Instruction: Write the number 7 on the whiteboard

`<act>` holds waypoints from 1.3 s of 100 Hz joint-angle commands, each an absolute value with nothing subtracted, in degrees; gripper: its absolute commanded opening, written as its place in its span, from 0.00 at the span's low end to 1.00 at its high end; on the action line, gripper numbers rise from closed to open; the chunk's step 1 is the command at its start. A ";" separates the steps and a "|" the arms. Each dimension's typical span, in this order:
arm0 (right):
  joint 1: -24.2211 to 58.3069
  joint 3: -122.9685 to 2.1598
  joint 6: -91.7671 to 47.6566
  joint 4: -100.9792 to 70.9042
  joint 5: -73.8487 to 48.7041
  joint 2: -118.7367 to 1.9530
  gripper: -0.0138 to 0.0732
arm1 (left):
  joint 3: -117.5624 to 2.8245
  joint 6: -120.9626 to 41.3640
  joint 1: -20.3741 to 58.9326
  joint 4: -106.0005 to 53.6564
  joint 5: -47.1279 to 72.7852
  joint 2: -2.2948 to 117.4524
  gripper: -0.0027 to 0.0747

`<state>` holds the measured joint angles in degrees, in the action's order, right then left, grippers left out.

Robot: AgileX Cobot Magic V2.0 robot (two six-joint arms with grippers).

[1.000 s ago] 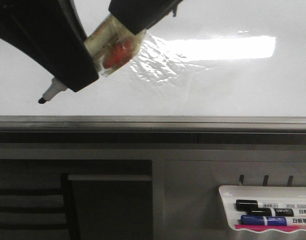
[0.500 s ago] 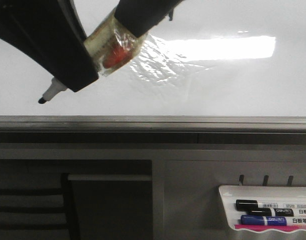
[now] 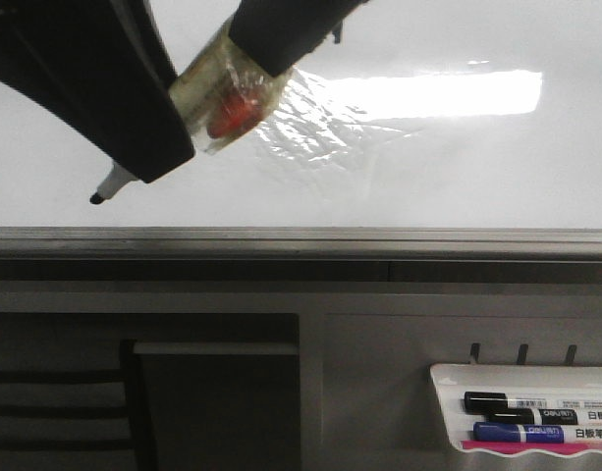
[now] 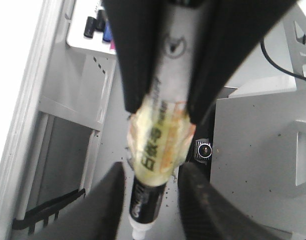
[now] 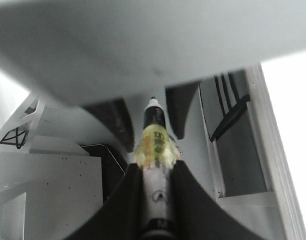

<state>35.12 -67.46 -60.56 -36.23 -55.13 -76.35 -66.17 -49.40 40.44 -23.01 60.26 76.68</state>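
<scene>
Right wrist view shows the right pincer [image 5: 153, 170] shut tight on the marker [image 5: 155, 142], just behind a wad of yellow tape [image 5: 153, 150]. The left pincer [image 4: 148, 205] is open. Its fingers [image 4: 109, 205] sit on each side of the marker's front end, with a little gap on both sides.

In the front view the marker tip [image 3: 97, 198] pokes out low in front of the whiteboard [image 3: 428, 177], just above the grey rail [image 3: 301, 240]. I cannot tell if the tip touches the board. No 7 shows on the whiteboard yet. Three more pens lie in the tray [image 3: 448, 375], well apart from the arms.

What could go wrong? The tip is so low that there is little room for the long slanted line, so it could run onto the rail. The left fingers are very close to the marker and could bump it, making the line wobble. If the tip presses too softly, no ink comes. If it presses too hard, the marker could slip in the grip.

Since half a second ago, the tip has slid a bit to the right, and the right pincer has shifted a bit too.
</scene>
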 commanded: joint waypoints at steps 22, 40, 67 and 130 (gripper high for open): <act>34.27 -70.47 -43.86 -22.32 -53.94 -70.67 0.12 | -68.67 -42.46 35.17 -25.48 57.83 68.37 0.50; 33.05 -65.50 -32.13 -14.90 -49.57 -63.31 0.11 | -62.54 -41.16 28.09 -26.14 56.65 59.39 0.50; 26.24 -51.00 -18.41 -14.03 -31.19 -54.79 0.11 | -47.48 -41.10 19.56 -32.35 43.83 46.77 0.50; 27.27 -57.98 -18.41 -18.74 -24.86 -67.52 0.11 | -44.29 -41.10 19.27 -35.96 37.53 46.20 0.50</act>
<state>26.74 -53.55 -18.19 -18.57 -27.33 -65.34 -42.86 -41.71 19.49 -33.52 40.80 45.69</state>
